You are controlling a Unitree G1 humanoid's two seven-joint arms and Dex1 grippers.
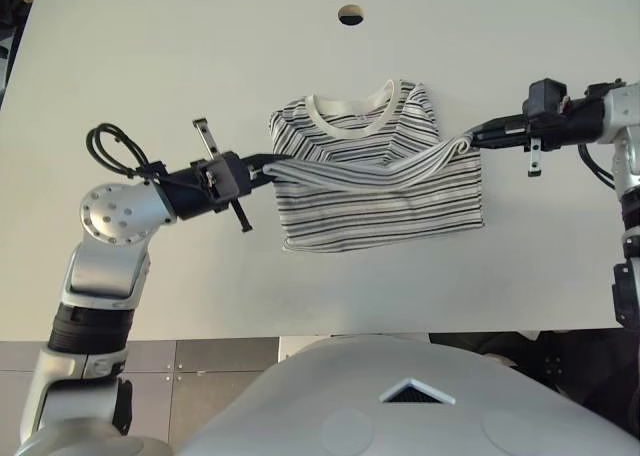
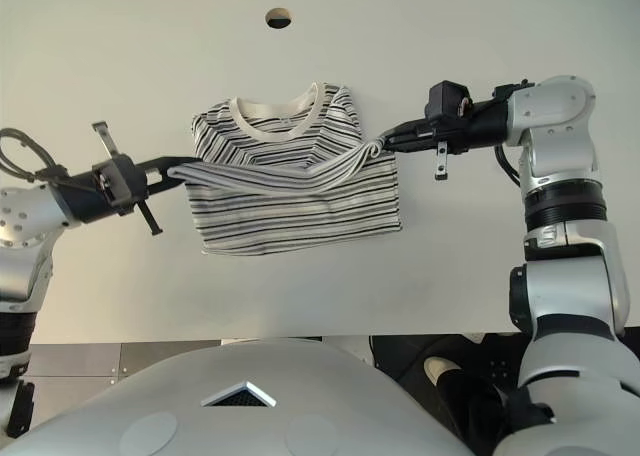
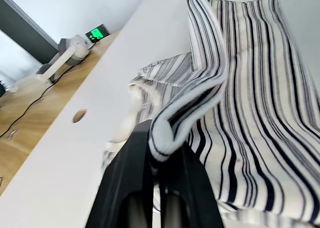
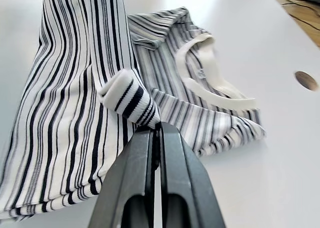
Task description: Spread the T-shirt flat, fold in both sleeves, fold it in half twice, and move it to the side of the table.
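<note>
Half-fold judged in hand. Left gripper (image 1: 268, 166) and right gripper (image 1: 472, 136) each clamped on hem corner of T-shirt (image 1: 380, 201). Hem stretched between them, raised above table (image 1: 150, 66). Collar (image 1: 350, 111) just beyond. Next: lay hem at collar, release.

A round hole (image 1: 351, 15) sits in the white table (image 1: 150, 276) near its far edge. Beyond that far edge runs a wooden desktop (image 3: 20, 143). On it, close to the table, stand a small device with a lit green display (image 3: 98, 34) and a grey-white gadget (image 3: 62, 55) (what kind, I cannot tell), with a thin cable (image 3: 30, 105) trailing nearby. Grey floor tiles (image 1: 200, 361) show below the table's near edge.
</note>
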